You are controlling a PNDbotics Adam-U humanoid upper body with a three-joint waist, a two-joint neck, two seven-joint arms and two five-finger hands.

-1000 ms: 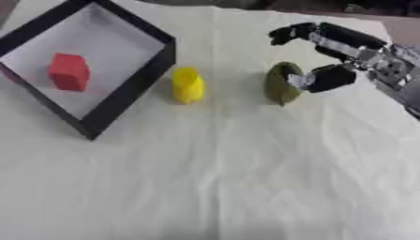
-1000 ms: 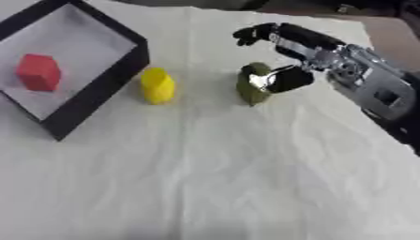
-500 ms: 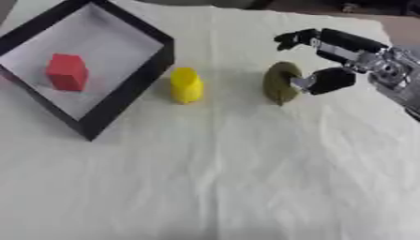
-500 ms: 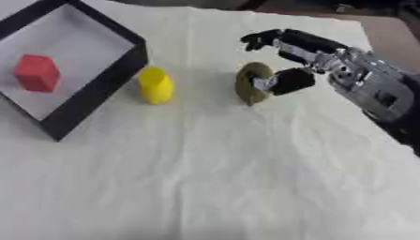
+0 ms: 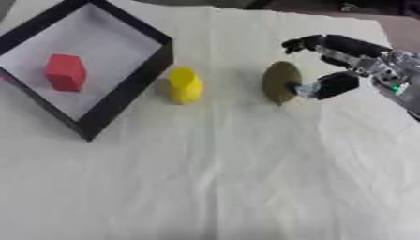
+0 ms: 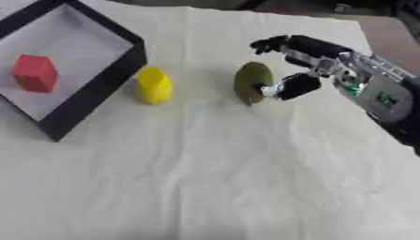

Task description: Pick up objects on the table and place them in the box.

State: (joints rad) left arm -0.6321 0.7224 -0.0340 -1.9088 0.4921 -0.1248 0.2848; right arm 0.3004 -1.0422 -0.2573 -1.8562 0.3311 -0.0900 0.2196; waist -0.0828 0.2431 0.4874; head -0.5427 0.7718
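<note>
right hand (image 6: 316, 70): fingers spread above, thumb touching the olive object's (image 6: 251, 82) right side, not clasped round it. olive object: lying on cloth. yellow block (image 5: 185, 85): just outside box. box (image 5: 131, 82): holds red cube (image 5: 65, 71).

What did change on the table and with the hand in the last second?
Little changed. The right hand stayed beside the olive object, its thumb at the object's side and its fingers arched above it, without lifting it. The yellow object, the box and the red block inside it stayed in place.
</note>
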